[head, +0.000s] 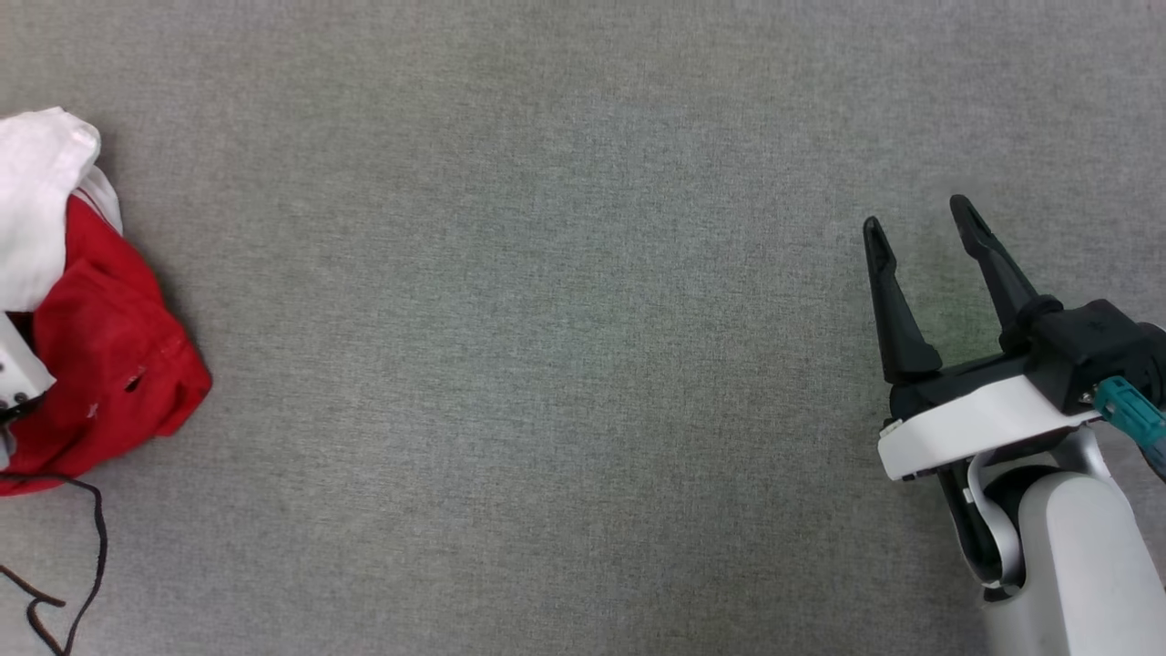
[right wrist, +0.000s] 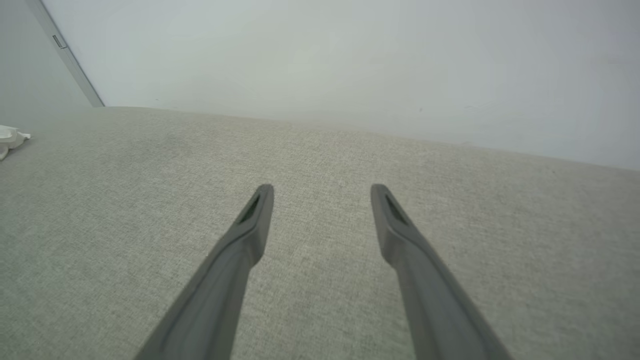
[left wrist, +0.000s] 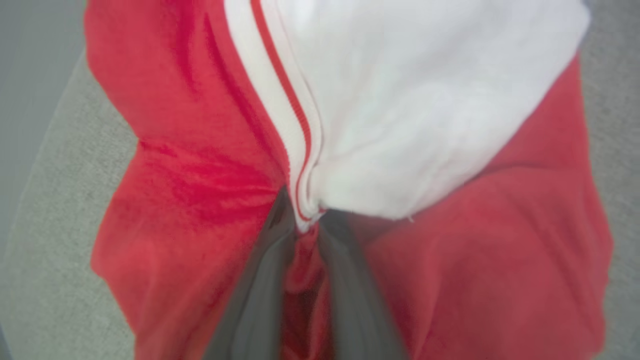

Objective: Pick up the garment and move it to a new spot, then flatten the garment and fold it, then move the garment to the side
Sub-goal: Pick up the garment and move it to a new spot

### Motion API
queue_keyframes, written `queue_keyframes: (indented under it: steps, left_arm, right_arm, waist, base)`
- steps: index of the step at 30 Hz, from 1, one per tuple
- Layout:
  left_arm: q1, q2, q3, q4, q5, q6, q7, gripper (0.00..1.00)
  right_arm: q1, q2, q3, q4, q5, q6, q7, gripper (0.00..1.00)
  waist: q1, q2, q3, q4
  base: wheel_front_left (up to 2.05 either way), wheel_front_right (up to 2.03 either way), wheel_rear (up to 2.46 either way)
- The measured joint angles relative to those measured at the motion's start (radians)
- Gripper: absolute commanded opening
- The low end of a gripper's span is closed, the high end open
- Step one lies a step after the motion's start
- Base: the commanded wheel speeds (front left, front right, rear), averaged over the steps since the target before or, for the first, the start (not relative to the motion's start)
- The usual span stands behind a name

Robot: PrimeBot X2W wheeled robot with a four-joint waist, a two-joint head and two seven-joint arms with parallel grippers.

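The garment [head: 109,355] lies bunched at the far left of the grey surface, red with a white sleeve on top. In the left wrist view the garment [left wrist: 200,175] is seen close up, with its red-and-white striped trim running down to my left gripper [left wrist: 306,222]. That gripper's two dark fingers [left wrist: 260,290] stand close together with a fold of red cloth pinched between them. My right gripper [head: 920,223] hangs open at the right, far from the garment. In the right wrist view the right gripper [right wrist: 322,192] has nothing between its fingers.
A thin black cord [head: 91,547] trails over the grey cloth surface [head: 547,319] below the garment. A pale wall [right wrist: 350,60] rises behind the surface's far edge. A small white thing [right wrist: 10,137] lies at that view's left edge.
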Motion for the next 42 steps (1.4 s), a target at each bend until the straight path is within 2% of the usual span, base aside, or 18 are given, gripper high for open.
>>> queue_keyframes:
  steps: [5, 13, 18, 21, 25, 29, 42]
  left_arm:
    - [-0.008, -0.011, -0.025, -0.016, 0.043, 0.004, -0.128, 0.00]
    - [-0.081, -0.012, -0.070, -0.053, 0.138, 0.008, -0.466, 0.00]
    - [-0.143, -0.025, -0.127, -0.065, 0.187, -0.011, -0.663, 0.00]
    - [-0.164, -0.042, -0.168, -0.069, 0.208, -0.020, -0.738, 0.00]
    - [-0.174, -0.067, -0.216, -0.086, 0.220, -0.028, -0.783, 0.00]
    - [-0.169, -0.117, -0.261, -0.137, 0.214, -0.033, -0.819, 0.00]
    - [-0.003, -0.364, -0.494, -0.292, 0.154, -0.041, -0.843, 0.00]
  right_arm:
    - [0.005, -0.001, -0.009, 0.006, 0.000, 0.000, -0.002, 1.00]
    - [0.053, 0.002, -0.034, 0.008, 0.009, 0.000, 0.002, 1.00]
    - [0.081, 0.005, -0.048, 0.000, 0.012, 0.000, 0.011, 1.00]
    - [0.104, 0.007, -0.055, -0.001, 0.016, 0.000, 0.013, 1.00]
    - [0.135, 0.008, -0.060, 0.003, 0.046, 0.000, 0.024, 1.00]
    - [0.154, 0.009, -0.068, 0.009, 0.064, 0.000, 0.028, 1.00]
    - [0.199, 0.009, -0.077, 0.001, 0.085, 0.000, 0.055, 1.00]
  waist:
    - [0.0000, 0.0000, -0.043, 0.011]
    - [-0.0001, 0.0000, -0.151, 0.036]
    - [-0.0001, 0.0000, -0.221, 0.047]
    - [-0.0001, 0.0000, -0.263, 0.046]
    - [-0.0002, 0.0000, -0.314, 0.029]
    - [-0.0004, 0.0000, -0.349, -0.011]
    - [-0.0003, 0.0000, -0.400, -0.200]
  base:
    - [0.00, 0.00, 0.00]
    - [0.00, 0.00, 0.00]
    - [0.00, 0.00, 0.00]
    - [0.00, 0.00, 0.00]
    - [0.00, 0.00, 0.00]
    - [0.00, 0.00, 0.00]
    - [0.00, 0.00, 0.00]
